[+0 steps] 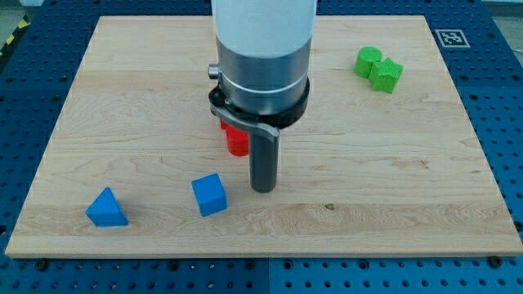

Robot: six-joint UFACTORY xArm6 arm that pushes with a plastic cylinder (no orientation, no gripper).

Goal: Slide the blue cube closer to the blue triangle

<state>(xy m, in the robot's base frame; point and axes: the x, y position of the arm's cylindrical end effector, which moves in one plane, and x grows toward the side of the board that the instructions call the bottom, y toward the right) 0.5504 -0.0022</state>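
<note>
My tip (262, 189) stands just right of the blue cube (210, 194), seemingly not touching, while the blue triangle (106, 208) sits apart at the table's (392, 196) lower left; no jaws exist, so the push remains.

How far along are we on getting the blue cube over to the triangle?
Done: my tip sits just to the view's right of the blue cube, on the side away from the blue triangle. In hand: lining up the push; contact isn't evident. Left: the whole slide toward the view's left, since a clear gap separates cube and triangle.
</note>
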